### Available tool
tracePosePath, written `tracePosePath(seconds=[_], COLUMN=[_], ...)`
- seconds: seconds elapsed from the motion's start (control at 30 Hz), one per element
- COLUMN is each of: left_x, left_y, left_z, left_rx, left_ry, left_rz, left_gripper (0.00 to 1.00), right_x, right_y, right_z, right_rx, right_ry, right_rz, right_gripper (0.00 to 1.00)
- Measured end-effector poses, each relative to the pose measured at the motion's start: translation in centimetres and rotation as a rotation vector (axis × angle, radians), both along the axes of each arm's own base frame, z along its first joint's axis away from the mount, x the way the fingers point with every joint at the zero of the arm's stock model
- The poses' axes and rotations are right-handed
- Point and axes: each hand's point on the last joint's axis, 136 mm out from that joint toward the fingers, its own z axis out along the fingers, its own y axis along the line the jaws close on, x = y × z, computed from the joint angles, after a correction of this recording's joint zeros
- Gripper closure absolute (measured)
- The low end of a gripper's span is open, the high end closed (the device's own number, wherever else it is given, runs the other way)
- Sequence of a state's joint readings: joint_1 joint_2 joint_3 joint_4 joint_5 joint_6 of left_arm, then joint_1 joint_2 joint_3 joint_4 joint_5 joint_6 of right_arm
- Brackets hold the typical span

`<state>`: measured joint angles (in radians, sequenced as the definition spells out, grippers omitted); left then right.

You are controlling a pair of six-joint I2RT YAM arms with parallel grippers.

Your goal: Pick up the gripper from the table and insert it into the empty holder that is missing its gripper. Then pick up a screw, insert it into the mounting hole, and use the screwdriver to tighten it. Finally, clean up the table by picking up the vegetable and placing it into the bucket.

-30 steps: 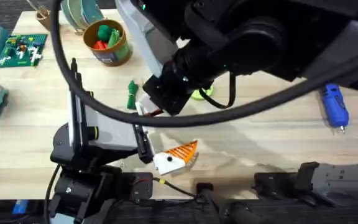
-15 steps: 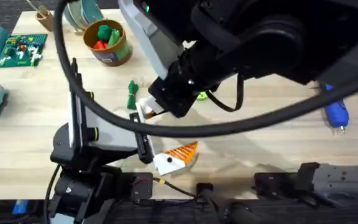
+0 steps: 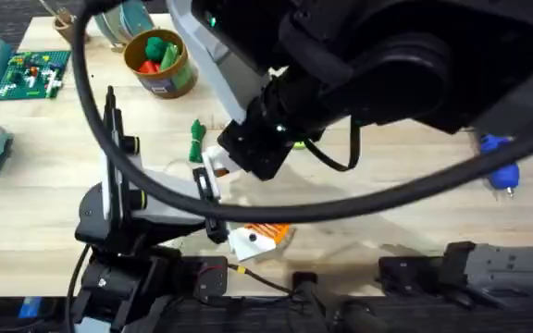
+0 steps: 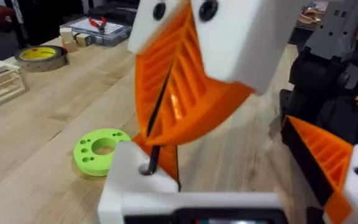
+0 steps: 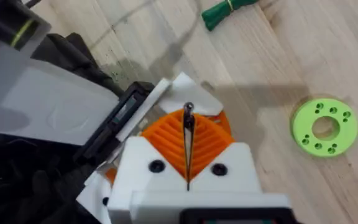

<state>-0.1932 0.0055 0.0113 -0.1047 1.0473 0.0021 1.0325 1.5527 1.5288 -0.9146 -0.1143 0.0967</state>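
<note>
One screw [image 4: 156, 134] stands near-vertical, pinched in my right gripper [image 5: 187, 149], tip at the holder [image 4: 132, 190] hole directly below; left gripper [image 4: 235, 180] spread

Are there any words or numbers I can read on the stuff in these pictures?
No text is readable.
Bucket: its brown label band is too small and blurred to read.
Yellow tape roll: any print is too blurred to read.
Green disc: holes, no writing.
Screwdriver: no legible marking.
</note>
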Motion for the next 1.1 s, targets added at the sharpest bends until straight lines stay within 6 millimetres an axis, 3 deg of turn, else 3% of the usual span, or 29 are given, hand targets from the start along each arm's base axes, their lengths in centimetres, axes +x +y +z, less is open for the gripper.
tracePosePath(seconds=[1.1], left_x=[-0.1], left_y=[0.0], left_z=[0.0], left_rx=[-0.002], left_ry=[0.005], left_rz=[-0.003], left_gripper=[0.008], right_x=[1.1], right_y=[1.2], right_z=[-0.3], right_rx=[0.006], right_ry=[-0.028], right_rz=[-0.011], right_gripper=[0.996])
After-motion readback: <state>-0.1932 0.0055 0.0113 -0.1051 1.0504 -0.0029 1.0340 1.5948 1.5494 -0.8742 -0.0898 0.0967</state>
